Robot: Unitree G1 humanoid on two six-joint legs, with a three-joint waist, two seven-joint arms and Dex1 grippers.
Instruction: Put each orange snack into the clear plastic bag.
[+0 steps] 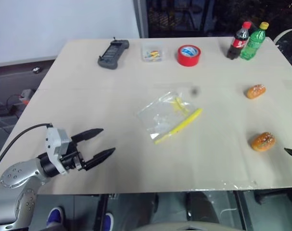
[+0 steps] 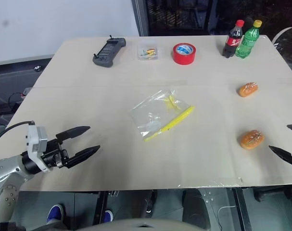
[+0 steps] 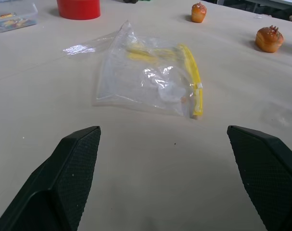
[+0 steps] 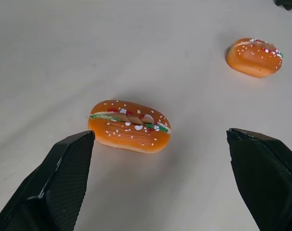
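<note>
Table (image 1: pixel 136 163): matt pale beige sheet, smooth. Clear plastic bag (image 1: pixel 166 117): thin crinkly film, glossy highlights, opaque yellow seal strip. Orange snacks, near one (image 4: pixel 129 126) and far one (image 4: pixel 255 57): smooth moulded look, slight sheen (painted speckles on top). Left gripper (image 1: pixel 98 143) fingers (image 3: pixel 69 178): matt black, pads finely knurled; wrist housing light grey plastic, arm brushed metal. Tape roll (image 1: pixel 189 55): glossy red. Bottles (image 1: pixel 247 41): shiny plastic.
</note>
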